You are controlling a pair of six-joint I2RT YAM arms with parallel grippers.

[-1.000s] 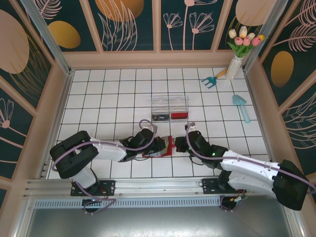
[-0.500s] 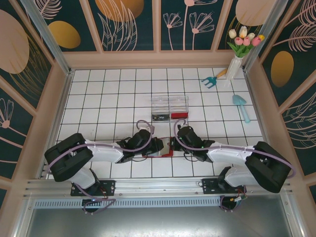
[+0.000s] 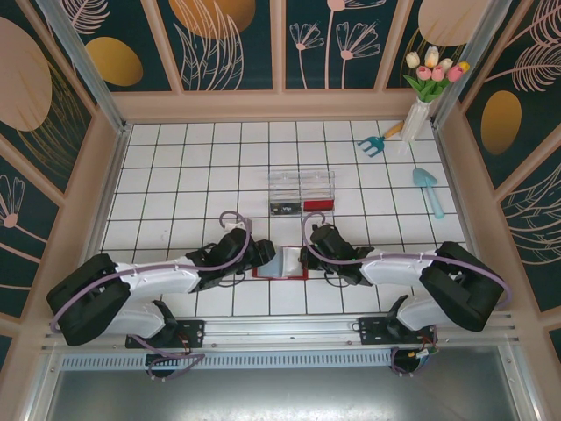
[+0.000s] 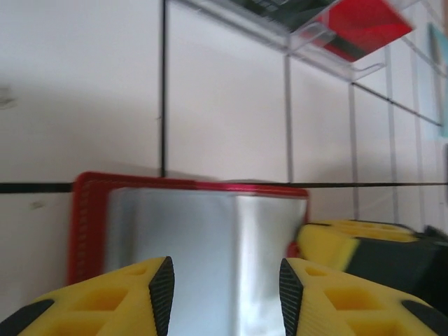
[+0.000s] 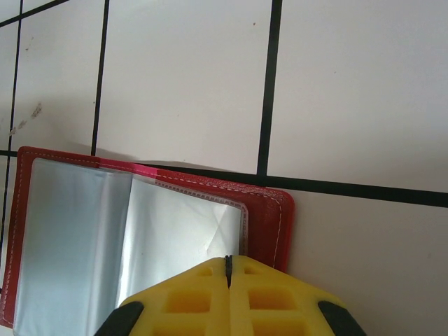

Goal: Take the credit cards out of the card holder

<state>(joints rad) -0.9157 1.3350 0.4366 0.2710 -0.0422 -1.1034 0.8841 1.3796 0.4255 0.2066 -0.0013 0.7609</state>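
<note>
- table (image 3: 175, 175): white tiles with black grid lines, walled in by floral panels.
- clear tray (image 3: 301, 182): mid-table, beyond the wallet and well apart from it; black piece in its left part, red piece in its right. In the left wrist view its red corner (image 4: 364, 21) is at the top edge.
- wallet (image 3: 282, 263): red card holder, opened flat on the tiles near the arm bases, between the two grippers. Pale silvery pockets face up inside a red border (image 5: 269, 210). Cannot tell whether any credit cards sit inside the pockets.
- left gripper (image 3: 261, 257): at the wallet's left side. In the left wrist view (image 4: 224, 294) the yellow fingers (image 4: 105, 301) stand partly apart with the silvery pocket (image 4: 210, 252) showing in the gap. Nothing held. Cannot tell if the tips touch the wallet.
- right gripper (image 3: 304, 259): at the wallet's right side. In the right wrist view (image 5: 229, 269) the yellow fingers (image 5: 189, 301) are pressed together, only a thin seam between them. The tips are over the right-hand pocket, just inside the red edge. Cannot tell if anything is pinched. One of its yellow fingers (image 4: 350, 241) also shows at the wallet's right edge in the left wrist view.
- vase of tulips (image 3: 419, 118): far right corner, upright.
- blue trowel (image 3: 429, 189): right side, flat on the tiles.
- blue hand rake (image 3: 377, 142): just left of the vase.
</note>
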